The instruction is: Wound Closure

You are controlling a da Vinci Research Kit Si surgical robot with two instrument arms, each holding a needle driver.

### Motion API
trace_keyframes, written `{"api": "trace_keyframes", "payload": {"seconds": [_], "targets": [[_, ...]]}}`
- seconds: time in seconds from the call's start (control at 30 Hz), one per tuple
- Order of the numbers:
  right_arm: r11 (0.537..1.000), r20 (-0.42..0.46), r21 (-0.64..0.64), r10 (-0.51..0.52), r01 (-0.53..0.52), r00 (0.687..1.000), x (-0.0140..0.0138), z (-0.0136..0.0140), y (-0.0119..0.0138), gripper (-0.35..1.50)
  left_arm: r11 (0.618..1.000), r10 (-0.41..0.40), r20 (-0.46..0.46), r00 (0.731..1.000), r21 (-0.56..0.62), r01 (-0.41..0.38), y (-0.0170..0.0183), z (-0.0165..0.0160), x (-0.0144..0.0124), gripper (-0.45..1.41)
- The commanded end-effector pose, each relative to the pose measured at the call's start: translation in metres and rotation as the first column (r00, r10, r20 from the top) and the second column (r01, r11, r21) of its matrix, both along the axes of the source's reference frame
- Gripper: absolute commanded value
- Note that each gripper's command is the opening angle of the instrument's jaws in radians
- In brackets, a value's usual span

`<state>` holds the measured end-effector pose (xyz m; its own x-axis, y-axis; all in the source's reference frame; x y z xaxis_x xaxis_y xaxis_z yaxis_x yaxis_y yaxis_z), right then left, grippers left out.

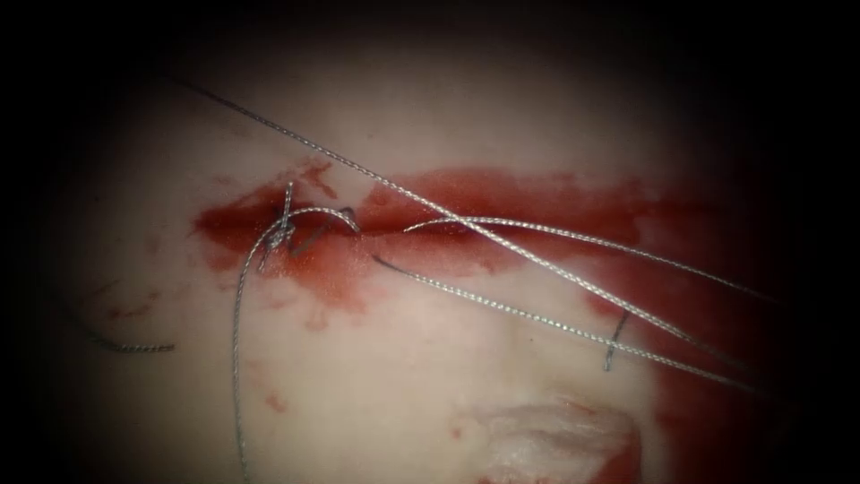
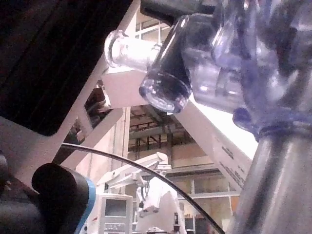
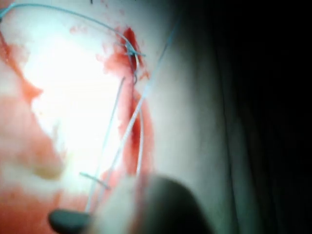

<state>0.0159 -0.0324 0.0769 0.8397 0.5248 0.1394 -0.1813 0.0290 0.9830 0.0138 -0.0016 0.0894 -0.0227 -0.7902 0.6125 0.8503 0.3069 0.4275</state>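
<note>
A dark blurred tool tip looms closest in the right wrist view, its jaws impossible to judge; beyond lies the tissue, its cut smeared with red fluid; thread crosses it rightward into shadow, knotted at the cut's left end; needle indiscernible

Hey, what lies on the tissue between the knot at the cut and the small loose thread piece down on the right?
In the endoscope view, long thread strands cross red fluid between the knot and the loose piece.
</note>
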Motion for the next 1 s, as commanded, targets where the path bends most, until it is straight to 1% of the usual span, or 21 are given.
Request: {"api": "trace_keyframes", "payload": {"seconds": [0.03, 0.07, 0.1, 0.13, 0.17, 0.2, 0.23, 0.27, 0.3, 0.4, 0.43, 0.53, 0.57, 0.6, 0.63, 0.7, 0.73, 0.8, 0.9, 0.97, 1.0], "targets": [[0.997, -0.099, -0.03, 0.073, -0.077, 0.992, 0.0018, -0.0001, 0.0031, -0.21, 1.0, 0.009, 0.04, 0.999, 0.005, -0.009, 0.0007, -0.0004, -0.001, -0.45], [0.993, -0.152, -0.053, 0.094, -0.103, 0.984, 0.0023, -0.0003, 0.0039, -0.01, 1.0, 0.008, 0.065, 0.998, 0.016, -0.009, 0.0001, -0.0003, -0.0014, -0.45], [0.985, -0.23, -0.087, 0.123, -0.147, 0.965, 0.0033, -0.0008, 0.0055, 0.27, 0.999, 0.02, 0.11, 0.994, 0.028, -0.023, -0.0013, -0.0002, -0.0026, -0.45], [0.978, -0.279, -0.106, 0.143, -0.179, 0.95, 0.0039, -0.0012, 0.0066, 0.42, 0.999, 0.035, 0.132, 0.991, 0.035, -0.04, -0.0022, -0.0001, -0.0031, -0.45], [0.972, -0.315, -0.118, 0.158, -0.204, 0.936, 0.0043, -0.0015, 0.0075, 0.49, 0.998, 0.039, 0.154, 0.987, 0.049, -0.047, -0.0033, 0.0001, -0.0037, -0.45], [0.966, -0.337, -0.12, 0.178, -0.23, 0.924, 0.0048, -0.0018, 0.0083, 0.49, 0.997, 0.047, 0.171, 0.984, 0.058, -0.058, -0.0045, 0.0004, -0.0042, -0.45], [0.935, -0.41, -0.157, 0.232, -0.319, 0.882, 0.006, -0.0024, 0.0101, 0.51, 0.992, 0.045, 0.211, 0.976, 0.106, -0.069, -0.0078, 0.0011, -0.0054, -0.45], [0.911, -0.422, -0.195, 0.256, -0.363, 0.87, 0.0066, -0.0026, 0.0108, 0.56, 0.989, 0.054, 0.205, 0.977, 0.12, -0.08, -0.0086, 0.0012, -0.0059, -0.45], [0.889, -0.418, -0.217, 0.289, -0.403, 0.861, 0.0075, -0.0027, 0.0116, 0.67, 0.983, 0.079, 0.237, 0.968, 0.144, -0.116, -0.0093, 0.0013, -0.0067, -0.45], [0.838, -0.465, -0.288, 0.3, -0.463, 0.833, 0.0088, -0.003, 0.0134, 0.84, 0.964, 0.117, 0.341, 0.933, 0.186, -0.188, -0.0108, 0.001, -0.0083, -0.45], [0.825, -0.449, -0.294, 0.328, -0.484, 0.831, 0.0091, -0.0031, 0.0139, 0.69, 0.953, 0.13, 0.375, 0.918, 0.208, -0.22, -0.0117, 0.0008, -0.0092, -0.45], [0.775, -0.454, -0.348, 0.354, -0.528, 0.818, 0.0096, -0.0026, 0.014, 0.66, 0.931, 0.142, 0.426, 0.894, 0.249, -0.266, -0.0134, 0.0008, -0.0101, -0.45], [0.768, -0.446, -0.354, 0.364, -0.534, 0.818, 0.0098, -0.0023, 0.0138, 0.51, 0.924, 0.15, 0.428, 0.891, 0.261, -0.28, -0.0142, 0.001, -0.0104, -0.45], [0.753, -0.446, -0.375, 0.366, -0.541, 0.817, 0.0106, -0.0015, 0.0133, 0.22, 0.912, 0.154, 0.422, 0.893, 0.288, -0.293, -0.015, 0.0015, -0.0109, -0.45], [0.749, -0.441, -0.379, 0.371, -0.544, 0.818, 0.0112, -0.0012, 0.013, 0.2, 0.903, 0.168, 0.415, 0.894, 0.299, -0.309, -0.0154, 0.0019, -0.0112, -0.45], [0.753, -0.436, -0.379, 0.367, -0.537, 0.822, 0.0126, -0.0005, 0.0126, 0.05, 0.895, 0.17, 0.421, 0.891, 0.312, -0.318, -0.0158, 0.0026, -0.0116, -0.45], [0.758, -0.441, -0.379, 0.356, -0.531, 0.824, 0.0133, -0.0003, 0.0124, -0.08, 0.893, 0.176, 0.427, 0.887, 0.311, -0.327, -0.016, 0.0028, -0.0118, -0.45], [0.766, -0.455, -0.384, 0.329, -0.516, 0.827, 0.0152, 0.0003, 0.0119, -0.11, 0.886, 0.189, 0.438, 0.879, 0.31, -0.344, -0.016, 0.0031, -0.012, -0.45], [0.749, -0.479, -0.417, 0.301, -0.515, 0.825, 0.0175, 0.0012, 0.0111, -0.35, 0.889, 0.187, 0.431, 0.883, 0.308, -0.339, -0.0158, 0.0029, -0.012, -0.45], [0.736, -0.48, -0.432, 0.301, -0.521, 0.824, 0.019, 0.0021, 0.0106, -0.35, 0.889, 0.185, 0.429, 0.884, 0.311, -0.336, -0.0155, 0.0027, -0.0119, -0.45], [0.733, -0.471, -0.446, 0.296, -0.514, 0.831, 0.0196, 0.0025, 0.0104, -0.35, 0.889, 0.183, 0.429, 0.885, 0.312, -0.335, -0.0154, 0.0025, -0.0119, -0.45]]}}
